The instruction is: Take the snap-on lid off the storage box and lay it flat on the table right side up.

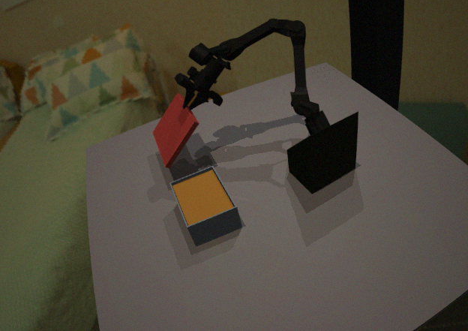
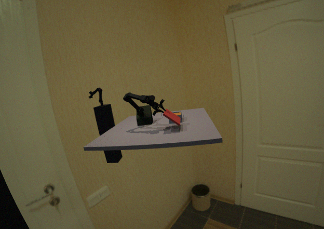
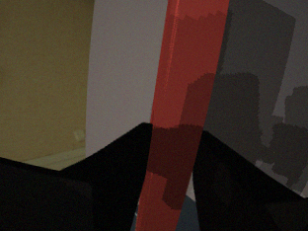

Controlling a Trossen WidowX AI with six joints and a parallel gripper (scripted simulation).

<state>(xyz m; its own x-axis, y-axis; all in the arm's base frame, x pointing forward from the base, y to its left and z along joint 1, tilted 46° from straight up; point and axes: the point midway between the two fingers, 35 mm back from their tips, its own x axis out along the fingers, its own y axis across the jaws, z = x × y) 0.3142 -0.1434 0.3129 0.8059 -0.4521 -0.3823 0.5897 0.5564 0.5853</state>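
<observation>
Red rectangular lid (image 1: pixel 173 133) (image 2: pixel 172 117) (image 3: pixel 184 99) hangs steeply tilted above the pale table (image 1: pixel 302 251) (image 2: pixel 199 132) (image 3: pixel 120 64), gripped at one edge by the black gripper (image 1: pixel 190 102) (image 2: pixel 164 111) (image 3: pixel 173 137), apart from the open blue-grey box (image 1: pixel 215 226) (image 2: pixel 171 121).

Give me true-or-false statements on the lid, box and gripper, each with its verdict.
1. The gripper is shut on the red lid. True.
2. The lid lies flat on the table. False: it is held tilted above it.
3. The storage box is open, showing orange inside. True.
4. The lid is blue. False: it is red.
5. The box is tipped on its side. False: it stands upright on the table.
</observation>
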